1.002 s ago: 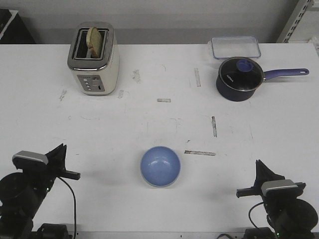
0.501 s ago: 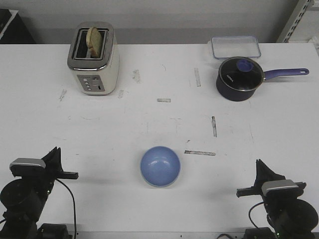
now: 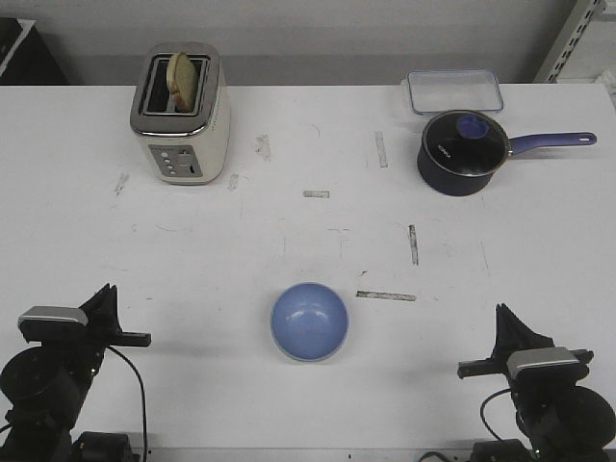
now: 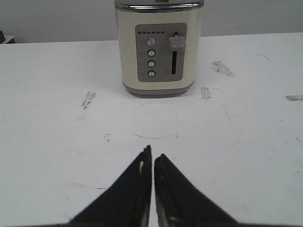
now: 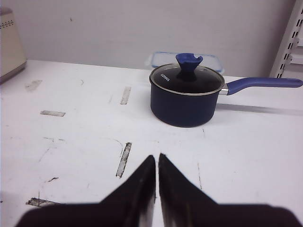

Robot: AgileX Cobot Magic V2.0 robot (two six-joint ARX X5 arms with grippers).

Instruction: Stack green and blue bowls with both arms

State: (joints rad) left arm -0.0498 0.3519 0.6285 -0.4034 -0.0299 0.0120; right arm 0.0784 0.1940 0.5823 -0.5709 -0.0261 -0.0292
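Note:
The light blue bowl (image 3: pixel 308 320) sits upright on the white table (image 3: pixel 318 241), near the front and midway between the arms. A thin pale edge shows under its near rim; I cannot tell what it is. No separate mint green bowl is in view. My left gripper (image 3: pixel 107 292) is well above the table at the front left, shut and empty, and in the left wrist view (image 4: pixel 152 153) it points at the toaster. My right gripper (image 3: pixel 500 312) is well above the table at the front right, shut and empty, and in the right wrist view (image 5: pixel 157 157) it points at the saucepan. Both are well away from the bowl.
A cream toaster (image 3: pixel 180 114) with a slice of bread stands at the back left. A dark navy saucepan (image 3: pixel 463 152) with a glass lid and a long handle stands at the back right, with a clear lidded box (image 3: pixel 454 90) behind it. Strips of tape mark the table.
The left arm drew back and down towards the front left edge, then stopped. The right arm and the bowl have barely moved.

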